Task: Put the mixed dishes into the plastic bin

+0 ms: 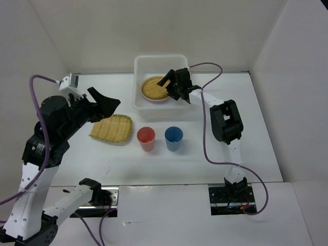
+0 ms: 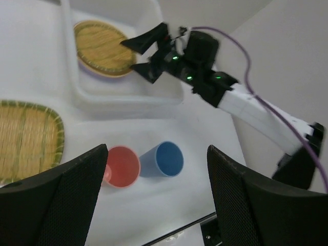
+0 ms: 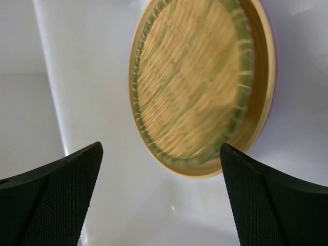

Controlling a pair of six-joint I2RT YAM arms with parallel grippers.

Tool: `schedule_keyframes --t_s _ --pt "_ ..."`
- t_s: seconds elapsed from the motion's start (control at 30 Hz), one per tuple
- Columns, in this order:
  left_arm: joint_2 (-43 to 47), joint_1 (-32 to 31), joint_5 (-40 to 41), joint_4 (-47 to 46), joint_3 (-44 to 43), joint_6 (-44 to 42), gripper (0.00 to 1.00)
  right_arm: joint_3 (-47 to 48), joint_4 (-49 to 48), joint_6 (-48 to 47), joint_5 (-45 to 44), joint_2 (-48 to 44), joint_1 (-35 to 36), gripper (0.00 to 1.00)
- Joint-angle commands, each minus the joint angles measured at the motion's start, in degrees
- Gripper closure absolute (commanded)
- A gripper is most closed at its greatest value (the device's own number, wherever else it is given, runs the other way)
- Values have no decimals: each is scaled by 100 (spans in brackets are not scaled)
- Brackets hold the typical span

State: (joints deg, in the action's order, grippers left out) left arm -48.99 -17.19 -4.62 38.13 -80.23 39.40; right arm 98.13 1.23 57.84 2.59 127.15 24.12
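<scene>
The plastic bin (image 1: 138,65) stands at the back of the table. Inside it a round woven tray (image 3: 189,82) lies on an orange-yellow plate (image 3: 258,115), with a lilac plate (image 1: 160,101) showing underneath. My right gripper (image 3: 161,189) hangs open just above that stack, holding nothing. A squarish woven tray (image 1: 111,129), a red cup (image 1: 146,138) and a blue cup (image 1: 173,138) sit on the table in front of the bin. My left gripper (image 1: 106,100) is raised above the squarish tray, open and empty; its wrist view looks down on both cups (image 2: 122,166).
White walls enclose the table on three sides. The right arm (image 2: 256,110) reaches across from the right toward the bin, its purple cable looping above it. Both arm bases sit at the near edge.
</scene>
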Motion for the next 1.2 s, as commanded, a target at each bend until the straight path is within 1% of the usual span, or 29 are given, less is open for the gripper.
schedule_keyframes --t_s 0.0,0.1,0.17,0.23,0.27,0.3,0.37,0.43,0.47,0.5,0.53,0.57,0.6,0.63,0.67,0.73,0.77,0.8,0.87,0.93,1.03,1.17 --pt "135 23 610 -280 436 420 16 207 26 -423 -110 -814 49 0" --pt "188 23 840 -218 709 481 16 154 78 -607 -170 -1217 102 0" --pt "188 23 840 -218 1209 770 16 154 140 -809 -233 -1455 215 0" --pt "241 23 787 -392 1648 1016 21 268 297 -1046 -294 -1833 277 0" --pt "241 92 700 -472 1885 1130 24 268 351 -1117 -355 -1965 338 0" --pt "241 163 639 -560 2305 1358 27 338 351 -1187 -356 -2097 339 0" --pt "189 347 454 -797 2668 1561 33 339 413 -1336 -356 -2562 401 0" --pt "188 523 157 -1112 3143 1825 50 155 413 -1415 -303 -3079 461 0" --pt "136 706 68 -1254 3336 1922 64 67 360 -1503 -303 -3256 462 0" --pt "136 813 -55 -1395 3547 2201 80 -160 308 -1504 -303 -3441 462 0" --pt "136 909 -413 -1735 3958 2343 94 -284 307 -1582 -381 -3773 462 0" --pt "83 1006 -591 -1904 4153 2484 96 -390 246 -1583 -434 -3916 462 0" --pt "83 1129 -706 -2028 4312 2746 96 -556 246 -1679 -435 -4057 462 0" --pt "83 1130 -707 -2098 4427 2827 92 -645 298 -1750 -496 -4302 462 0" --pt "83 1191 -628 -2099 4489 2880 83 -820 298 -1750 -496 -4417 462 0" --pt "170 1270 -366 -2020 4551 2933 71 -988 298 -1812 -444 -4724 462 0" --pt "223 1271 -303 -1968 4621 3012 56 -1154 298 -1812 -444 -4822 462 0" --pt "223 1410 -302 -1967 4778 3082 48 -1234 229 -1812 -444 -4901 462 0" --pt "311 1464 -302 -2020 4963 3258 33 -1444 141 -1865 -444 -5016 462 0" --pt "311 1587 -302 -2020 5165 3372 27 -1445 140 -1865 -321 -5016 322 0" --pt "433 1640 -92 -1968 5333 3609 21 -1568 140 -1812 -189 -4963 321 0" --pt "1057 1701 172 -1967 5763 4084 20 -1639 17 -1759 -136 -4911 321 0"
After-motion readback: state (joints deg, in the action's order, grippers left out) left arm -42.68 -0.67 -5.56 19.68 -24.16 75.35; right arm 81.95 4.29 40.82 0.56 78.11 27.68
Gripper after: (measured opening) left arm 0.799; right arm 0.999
